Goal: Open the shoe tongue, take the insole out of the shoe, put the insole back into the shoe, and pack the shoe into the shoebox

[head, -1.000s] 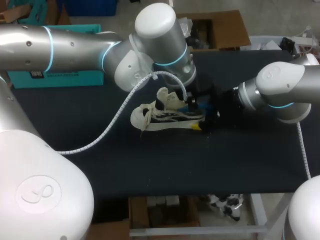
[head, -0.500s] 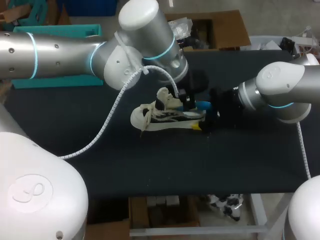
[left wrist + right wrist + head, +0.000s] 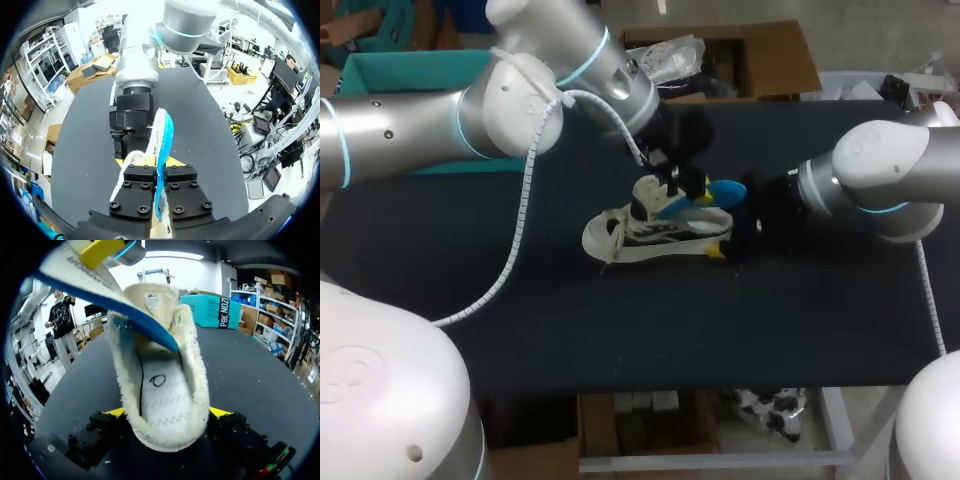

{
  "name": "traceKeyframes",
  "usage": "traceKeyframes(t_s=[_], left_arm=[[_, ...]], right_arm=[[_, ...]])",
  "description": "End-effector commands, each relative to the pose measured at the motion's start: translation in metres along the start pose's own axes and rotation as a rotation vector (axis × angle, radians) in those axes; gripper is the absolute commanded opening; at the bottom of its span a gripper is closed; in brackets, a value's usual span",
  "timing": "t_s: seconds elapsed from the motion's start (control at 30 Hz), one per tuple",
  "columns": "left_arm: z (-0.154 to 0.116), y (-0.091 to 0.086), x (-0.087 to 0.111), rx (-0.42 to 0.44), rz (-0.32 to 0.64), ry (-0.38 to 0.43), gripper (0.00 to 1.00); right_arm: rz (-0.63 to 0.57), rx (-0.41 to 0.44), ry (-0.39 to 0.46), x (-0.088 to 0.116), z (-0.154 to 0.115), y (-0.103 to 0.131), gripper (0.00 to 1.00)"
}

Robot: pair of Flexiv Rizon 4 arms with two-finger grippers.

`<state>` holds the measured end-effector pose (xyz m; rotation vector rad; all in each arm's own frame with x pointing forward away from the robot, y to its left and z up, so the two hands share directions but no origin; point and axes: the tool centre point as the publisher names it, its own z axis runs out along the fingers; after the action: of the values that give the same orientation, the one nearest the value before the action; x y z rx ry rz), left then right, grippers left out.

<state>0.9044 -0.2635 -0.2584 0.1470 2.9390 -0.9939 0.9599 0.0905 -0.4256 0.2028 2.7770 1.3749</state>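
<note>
A cream fleece-lined shoe (image 3: 645,232) lies on the black table (image 3: 620,330), toe to the left. My right gripper (image 3: 728,243) is open around its heel, with a yellow tip on each side of the shoe (image 3: 165,385). Above the shoe's opening my left gripper (image 3: 686,181) is shut on the blue insole (image 3: 712,193). The insole (image 3: 162,135) runs edge-on between the left gripper's (image 3: 159,176) fingers. Seen from the heel, the insole (image 3: 95,287) slants up out of the opening, its lower end still at the collar. The teal shoebox (image 3: 390,72) stands at the back left.
An open cardboard box (image 3: 760,55) sits beyond the table's far edge. The shoe's loose laces (image 3: 610,250) trail towards the front left. My left arm's cable (image 3: 520,240) hangs over the left half of the table.
My left arm has risen and swung back to the left, drawing the blue insole up out of the shoe. The right arm and the shoe have stayed put.
</note>
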Motion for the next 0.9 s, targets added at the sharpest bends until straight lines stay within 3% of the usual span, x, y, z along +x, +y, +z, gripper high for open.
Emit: traceKeyframes(t_s=[0.03, 0.4, 0.7, 0.9], left_arm=[[-0.011, -0.008, 0.002, 0.088, 0.005, 0.041, 0.0], [-0.042, -0.05, 0.007, 0.279, 0.077, 0.227, 0.0], [-0.08, -0.078, 0.012, 0.41, 0.107, 0.291, 0.0], [-0.1, -0.093, 0.004, 0.4, 0.054, 0.342, 0.0]], right_arm=[[0.002, -0.012, -0.004, 0.001, -0.007, -0.006, 1.0], [0.024, 0.047, -0.009, 0.007, -0.044, -0.014, 1.0], [-0.016, 0.122, -0.005, 0.003, -0.082, -0.01, 1.0], [-0.039, 0.168, 0.007, -0.001, -0.103, -0.006, 1.0]])
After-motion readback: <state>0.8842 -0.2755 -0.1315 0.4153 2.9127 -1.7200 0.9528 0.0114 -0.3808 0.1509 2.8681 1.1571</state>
